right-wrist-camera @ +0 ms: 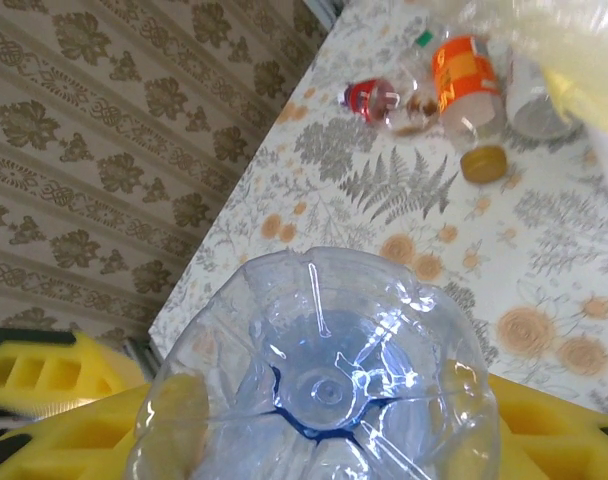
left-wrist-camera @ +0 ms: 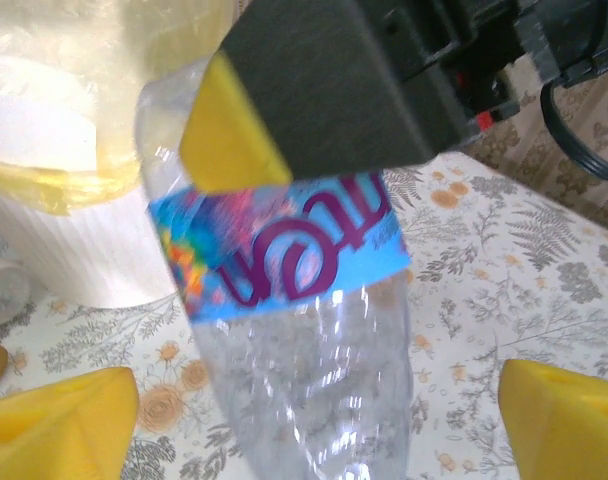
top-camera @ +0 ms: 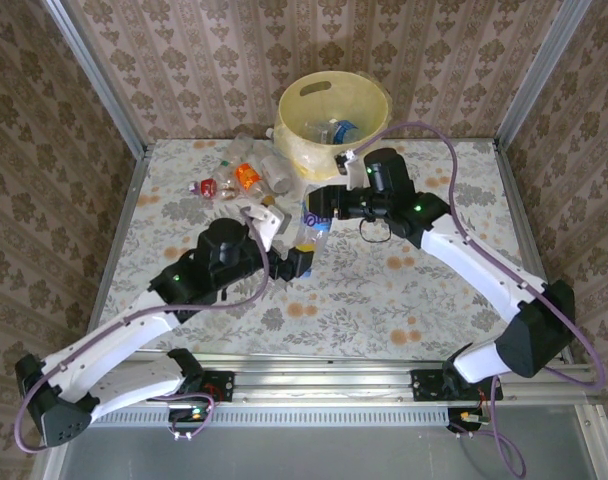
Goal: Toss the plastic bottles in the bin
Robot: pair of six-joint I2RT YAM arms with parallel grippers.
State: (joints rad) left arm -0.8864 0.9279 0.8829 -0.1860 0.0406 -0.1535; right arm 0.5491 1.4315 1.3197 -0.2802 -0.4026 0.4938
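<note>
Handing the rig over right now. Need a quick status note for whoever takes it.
Left gripper: open, fingers either side of the blue-label bottle, not gripping.
Right gripper: closing on that bottle, close in front of the bin.
Done: some binned bottles lie inside.
Left: drop this one in, then clear the loose bottles from the table beside the bin, including the orange-label bottle and the red-label bottle.
</note>
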